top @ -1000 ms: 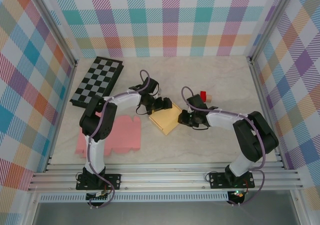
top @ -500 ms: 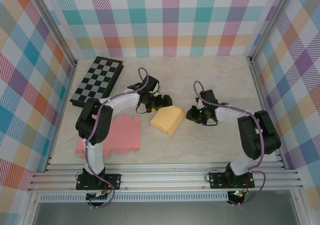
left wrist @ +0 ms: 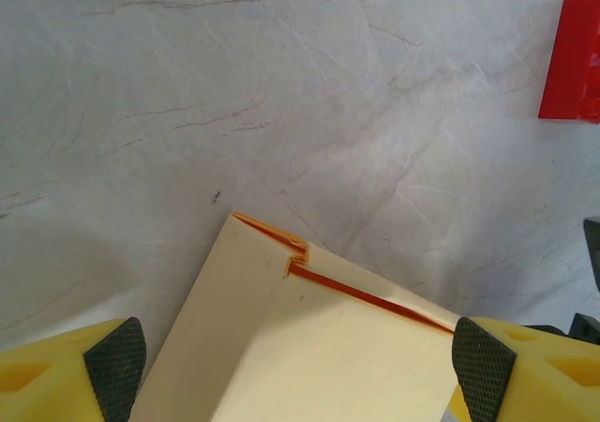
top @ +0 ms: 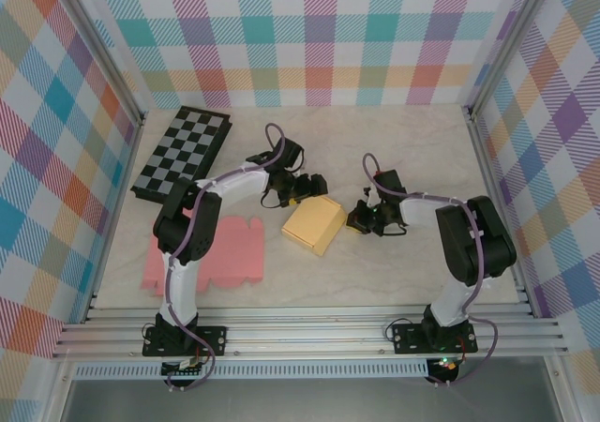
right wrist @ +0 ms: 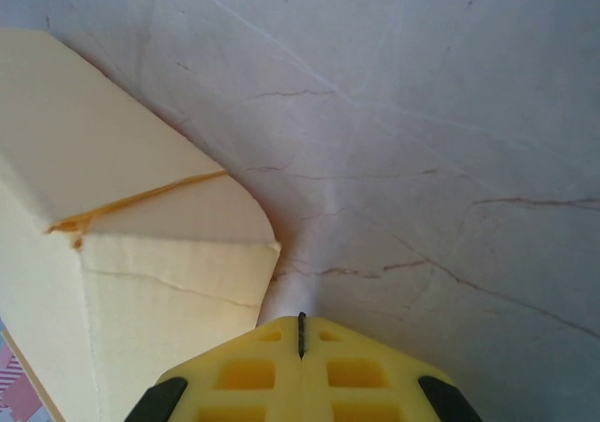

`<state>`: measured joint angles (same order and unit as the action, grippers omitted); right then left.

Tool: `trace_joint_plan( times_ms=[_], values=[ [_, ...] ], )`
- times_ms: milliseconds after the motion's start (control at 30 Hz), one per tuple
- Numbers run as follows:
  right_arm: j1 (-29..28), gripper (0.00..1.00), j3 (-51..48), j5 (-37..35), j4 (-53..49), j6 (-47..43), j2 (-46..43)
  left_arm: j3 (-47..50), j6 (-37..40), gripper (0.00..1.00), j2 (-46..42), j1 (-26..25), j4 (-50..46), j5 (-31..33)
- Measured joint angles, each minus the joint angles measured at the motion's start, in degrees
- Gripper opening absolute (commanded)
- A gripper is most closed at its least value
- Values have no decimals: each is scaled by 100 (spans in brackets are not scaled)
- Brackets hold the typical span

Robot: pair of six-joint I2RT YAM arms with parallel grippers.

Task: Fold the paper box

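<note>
Mid-worktop (top: 412, 263), the box (top: 313, 225) lay folded shut (cream, an orange seam showing along its folds); the left fingers (left wrist: 114, 366) stood spread wide, straddling its far end; the right fingers (right wrist: 281, 375) were pressed together, holding nothing, their tip just beside the box's right edge.

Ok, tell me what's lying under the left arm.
A flat pink paper sheet with a notched edge lies on the table there. The left arm crosses its left part, so the strip beneath the arm is covered.
</note>
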<state>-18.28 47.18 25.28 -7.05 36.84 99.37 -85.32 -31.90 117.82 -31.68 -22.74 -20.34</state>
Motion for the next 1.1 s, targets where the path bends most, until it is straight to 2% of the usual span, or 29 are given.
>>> trace_joint_plan(
  times_ms=[800,1100],
  values=[
    [142,0,411,459,356,125,566,-367,-4,86,365,-310,-125,11],
    [140,0,640,540,249,17,721,-647,0,86,490,-422,-352,247]
  ],
)
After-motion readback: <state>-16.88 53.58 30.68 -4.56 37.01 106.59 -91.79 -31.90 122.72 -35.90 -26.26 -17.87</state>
